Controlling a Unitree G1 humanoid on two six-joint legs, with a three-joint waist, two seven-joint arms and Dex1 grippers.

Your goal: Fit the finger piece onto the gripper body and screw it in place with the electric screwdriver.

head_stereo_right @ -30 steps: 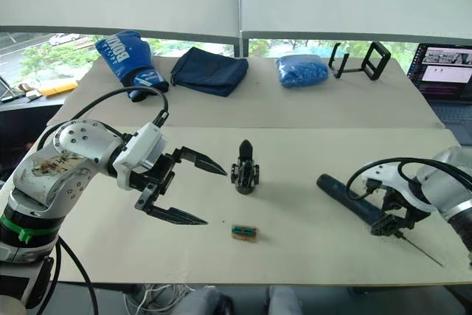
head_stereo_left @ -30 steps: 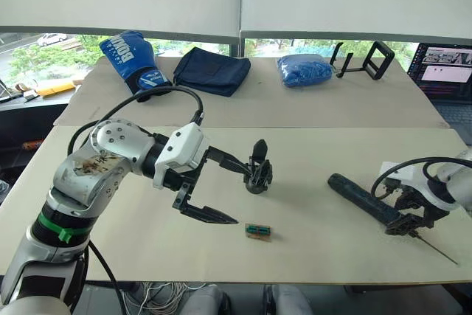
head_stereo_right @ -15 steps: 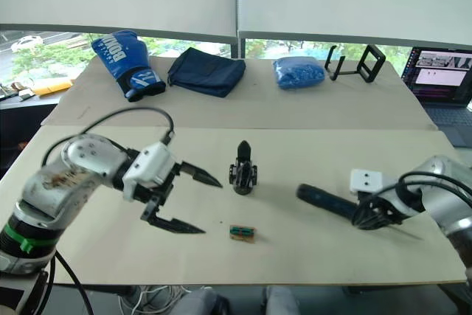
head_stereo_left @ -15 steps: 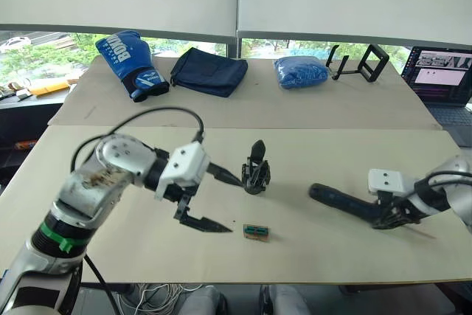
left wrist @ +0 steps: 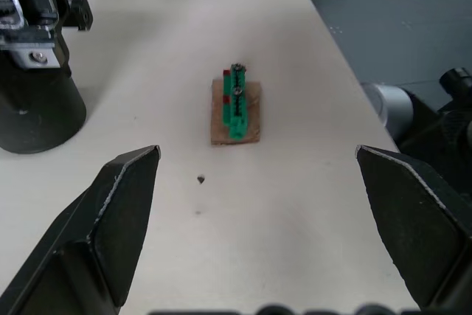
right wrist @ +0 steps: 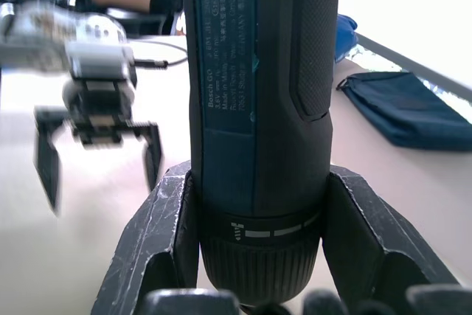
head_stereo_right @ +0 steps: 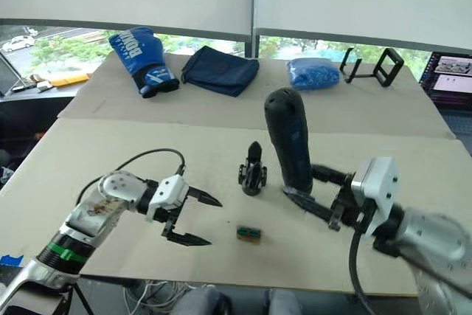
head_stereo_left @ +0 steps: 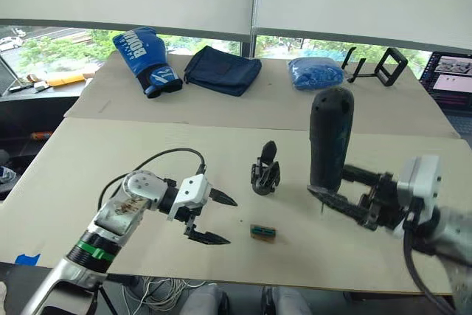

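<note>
The electric screwdriver point(head_stereo_left: 330, 136) stands upright, rounded end up, clamped near its bit end between the fingers of the right gripper point(head_stereo_left: 333, 191), just right of the gripper body point(head_stereo_left: 265, 177), which stands on the beige table point(head_stereo_left: 110, 153) with the finger piece point(head_stereo_left: 268, 152) pointing up from it. The left gripper point(head_stereo_left: 221, 219) hangs wide open and empty beside a small green-brown block point(head_stereo_left: 262, 232). On the far table by the blinded windows lie a blue boxing glove point(head_stereo_left: 146, 60), a navy pouch point(head_stereo_left: 223, 69) and a blue bundle point(head_stereo_left: 314, 73).
</note>
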